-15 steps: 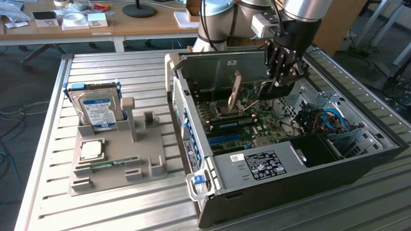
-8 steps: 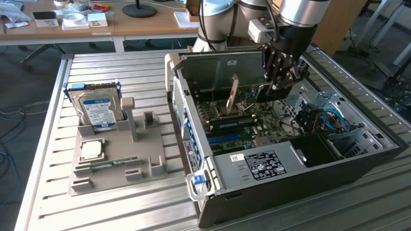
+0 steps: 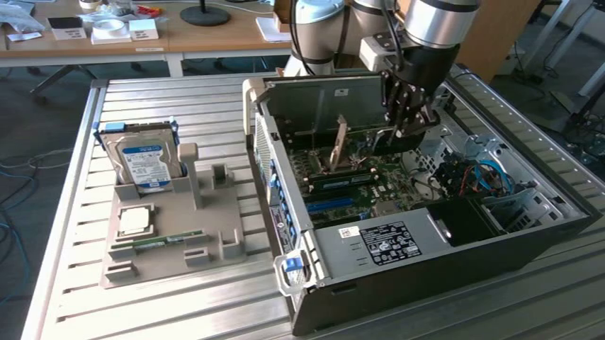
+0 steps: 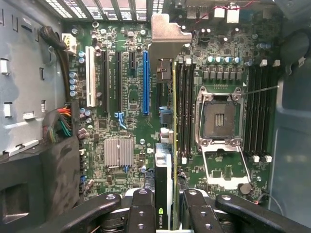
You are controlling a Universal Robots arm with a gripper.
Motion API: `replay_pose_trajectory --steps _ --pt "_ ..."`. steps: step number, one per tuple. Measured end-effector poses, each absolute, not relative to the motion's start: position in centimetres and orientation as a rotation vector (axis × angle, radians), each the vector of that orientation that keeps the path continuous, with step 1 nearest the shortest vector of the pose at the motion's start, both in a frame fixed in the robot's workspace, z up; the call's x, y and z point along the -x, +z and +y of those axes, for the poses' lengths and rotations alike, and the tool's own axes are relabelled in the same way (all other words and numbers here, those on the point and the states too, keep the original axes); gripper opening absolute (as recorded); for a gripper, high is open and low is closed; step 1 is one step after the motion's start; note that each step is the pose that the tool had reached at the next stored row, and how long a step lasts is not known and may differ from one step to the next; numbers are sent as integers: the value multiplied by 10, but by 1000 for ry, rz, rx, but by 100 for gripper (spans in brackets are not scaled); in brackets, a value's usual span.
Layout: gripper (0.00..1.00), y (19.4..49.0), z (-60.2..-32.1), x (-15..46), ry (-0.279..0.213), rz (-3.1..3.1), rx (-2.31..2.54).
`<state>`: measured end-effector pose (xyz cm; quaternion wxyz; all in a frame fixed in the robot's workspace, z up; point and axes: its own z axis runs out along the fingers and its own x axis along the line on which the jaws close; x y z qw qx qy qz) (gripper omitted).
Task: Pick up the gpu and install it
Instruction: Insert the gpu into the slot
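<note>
Plainly the tool (image 3: 409,127) is closed narrow on the gpu (image 3: 392,142), with a black finger pressed to each face of the card. It holds the card edge-down inside the open computer case (image 3: 426,283), which lies on its side on the slatted metal counter (image 3: 189,304).

From the wrist view the tool (image 4: 167,204) grips the near end of the gpu (image 4: 163,170). The card runs away from it, seen edge-on, to a silver bracket (image 4: 167,34) close to the vented rear wall. Whether its lower edge touches the motherboard (image 4: 131,121) I cannot tell.

A long blue slot (image 4: 146,82) runs parallel just beside the card, with three black slots (image 4: 118,80) and a white slot (image 4: 90,75) beyond it. On the card's other side lie the black memory slots (image 4: 184,107), then the open processor socket (image 4: 218,119) with its lever raised. A small finned heat sink (image 4: 119,153) sits near the blue slot's end, and a bundle of coloured wires (image 4: 60,124) hangs against the case wall.

In the exterior view a labelled power supply (image 3: 387,244) and blue cables (image 3: 487,173) crowd the case's near end. Well apart, towards the exterior view's left, a grey holder (image 3: 175,248) carries an upright hard drive (image 3: 142,159), a processor chip (image 3: 132,219) and a green memory stick (image 3: 170,239).
</note>
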<state>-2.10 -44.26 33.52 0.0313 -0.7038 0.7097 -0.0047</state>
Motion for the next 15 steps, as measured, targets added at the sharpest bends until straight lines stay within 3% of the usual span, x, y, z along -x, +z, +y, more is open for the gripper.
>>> replay_pose_trajectory --steps 15 --pt "27 332 -443 22 -15 2186 2168"
